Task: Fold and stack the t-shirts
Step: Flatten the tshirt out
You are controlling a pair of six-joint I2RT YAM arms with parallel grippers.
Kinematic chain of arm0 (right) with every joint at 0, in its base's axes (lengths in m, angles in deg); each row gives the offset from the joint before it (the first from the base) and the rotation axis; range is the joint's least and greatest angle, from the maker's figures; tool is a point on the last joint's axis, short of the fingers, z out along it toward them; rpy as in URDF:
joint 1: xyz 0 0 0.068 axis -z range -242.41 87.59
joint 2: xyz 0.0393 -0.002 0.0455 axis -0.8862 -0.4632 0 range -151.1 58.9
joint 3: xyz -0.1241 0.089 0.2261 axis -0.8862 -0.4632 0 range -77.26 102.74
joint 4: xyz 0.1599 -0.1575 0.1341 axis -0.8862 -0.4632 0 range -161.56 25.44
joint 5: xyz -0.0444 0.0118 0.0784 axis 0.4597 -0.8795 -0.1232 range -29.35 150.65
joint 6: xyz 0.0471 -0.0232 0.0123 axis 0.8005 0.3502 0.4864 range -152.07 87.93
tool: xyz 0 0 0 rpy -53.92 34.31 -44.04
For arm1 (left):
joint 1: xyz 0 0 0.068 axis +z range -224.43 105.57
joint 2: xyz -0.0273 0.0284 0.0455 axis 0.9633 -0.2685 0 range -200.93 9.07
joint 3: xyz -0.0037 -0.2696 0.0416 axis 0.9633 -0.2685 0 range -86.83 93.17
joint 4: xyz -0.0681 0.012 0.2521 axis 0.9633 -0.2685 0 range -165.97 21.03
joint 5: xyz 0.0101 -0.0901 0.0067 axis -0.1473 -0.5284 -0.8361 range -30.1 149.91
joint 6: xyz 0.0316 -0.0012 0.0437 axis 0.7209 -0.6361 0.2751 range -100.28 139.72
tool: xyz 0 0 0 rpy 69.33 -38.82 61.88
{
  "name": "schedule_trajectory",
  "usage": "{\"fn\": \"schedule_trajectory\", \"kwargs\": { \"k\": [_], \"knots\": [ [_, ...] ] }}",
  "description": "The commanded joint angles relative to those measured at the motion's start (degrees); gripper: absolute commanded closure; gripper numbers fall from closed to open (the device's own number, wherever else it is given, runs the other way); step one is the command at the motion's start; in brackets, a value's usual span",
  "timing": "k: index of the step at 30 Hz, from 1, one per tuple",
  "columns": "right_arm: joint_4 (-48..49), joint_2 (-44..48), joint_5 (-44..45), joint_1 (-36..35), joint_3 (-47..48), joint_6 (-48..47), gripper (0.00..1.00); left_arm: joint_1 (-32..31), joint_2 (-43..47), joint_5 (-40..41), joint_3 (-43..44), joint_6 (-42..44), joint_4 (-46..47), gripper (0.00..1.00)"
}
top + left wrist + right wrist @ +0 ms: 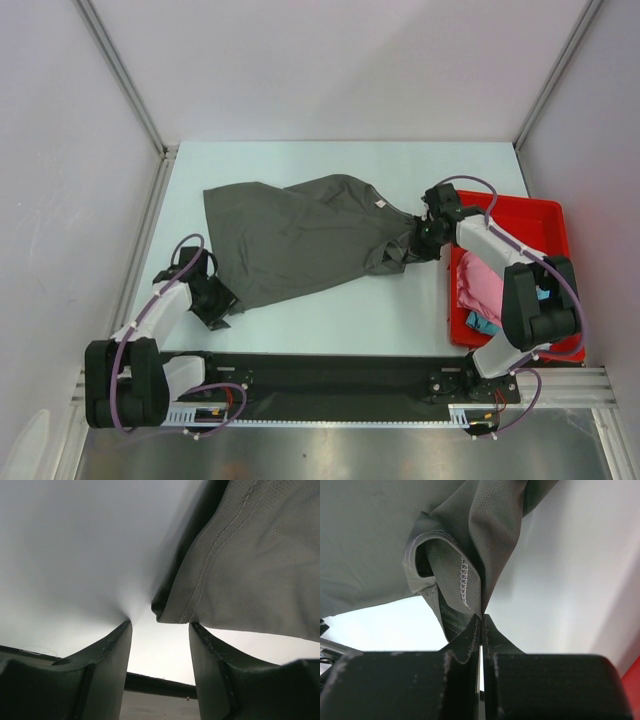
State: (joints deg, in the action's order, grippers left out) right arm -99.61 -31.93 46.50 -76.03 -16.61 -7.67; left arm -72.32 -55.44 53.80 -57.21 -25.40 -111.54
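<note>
A charcoal-grey t-shirt [290,235] lies spread across the middle of the table. My right gripper [418,240] is shut on the shirt's bunched right edge; the right wrist view shows the stitched hem [465,580] pinched between the jaws [482,617]. My left gripper [222,300] is open and empty at the shirt's lower left corner; in the left wrist view the hemmed corner [200,595] hangs just beyond the fingertips [160,625]. A pink t-shirt [480,285] and a turquoise-blue one [483,323] lie in the red tray.
The red plastic tray [545,215] stands at the table's right side, beside my right arm. Metal frame posts rise at the table's back corners. A black rail [330,375] runs along the near edge.
</note>
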Motion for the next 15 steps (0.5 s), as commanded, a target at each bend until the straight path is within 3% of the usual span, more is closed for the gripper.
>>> {"fn": "schedule_trajectory", "kwargs": {
  "k": [1,8,15],
  "knots": [
    [0.95,2.85,-0.62,0.18,-0.61,-0.94,1.00,0.18,-0.35,1.62,2.28,-1.28,2.05,0.45],
    [0.95,2.76,-0.79,0.62,-0.96,-1.29,1.00,0.26,-0.97,2.94,2.19,-2.60,1.87,0.51],
    [0.95,1.97,-1.14,0.88,-0.79,-1.73,1.00,0.26,-4.57,3.29,2.98,-1.90,3.98,0.50]
  ]
}}
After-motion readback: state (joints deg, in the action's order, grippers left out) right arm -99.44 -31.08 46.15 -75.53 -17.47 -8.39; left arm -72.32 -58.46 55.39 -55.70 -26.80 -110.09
